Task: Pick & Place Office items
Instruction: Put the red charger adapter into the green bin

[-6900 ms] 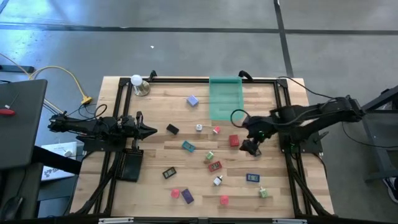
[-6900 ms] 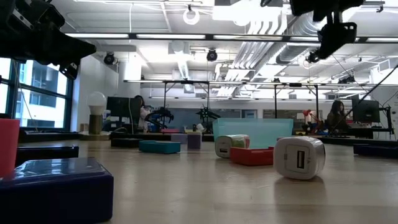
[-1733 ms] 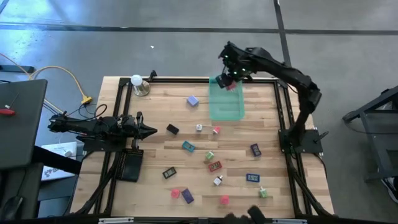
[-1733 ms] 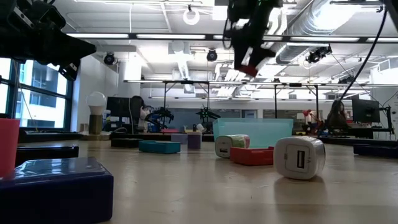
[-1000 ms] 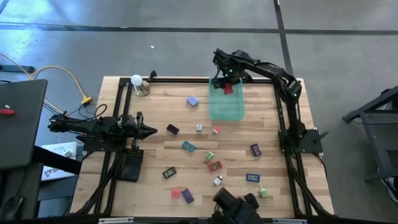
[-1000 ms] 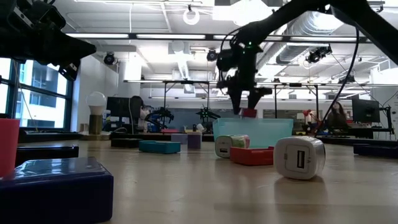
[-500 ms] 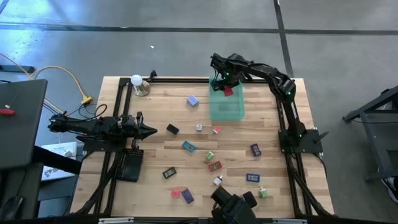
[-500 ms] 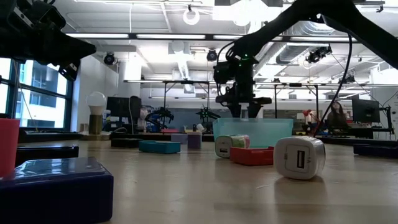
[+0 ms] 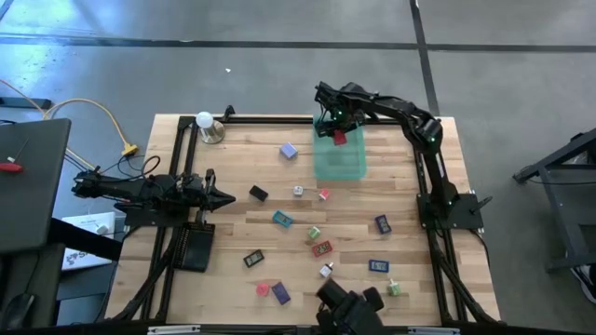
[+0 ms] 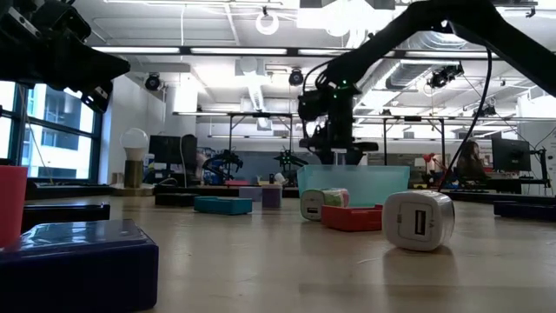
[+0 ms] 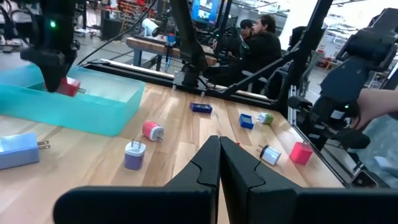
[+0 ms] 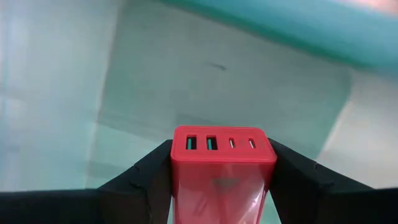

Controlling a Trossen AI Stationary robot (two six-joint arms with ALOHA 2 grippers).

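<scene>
I am holding the red charger [image 12: 223, 163] clamped in the right gripper's [image 9: 338, 133] fingers, low inside the far end of the green tray [image 9: 339, 158]. My left gripper [image 9: 226, 195], fingers together, is waiting well left of the tray, over the tabletop [image 9: 233, 242].

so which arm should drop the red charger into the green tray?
Right. The right gripper is shut on the red charger, low over the far end of the green tray. The left gripper is parked at the table's left edge, shut and empty.

glossy red charger [image 12: 223, 163], translucent tray [image 9: 337, 160], wooden table [image 9: 233, 233]
</scene>
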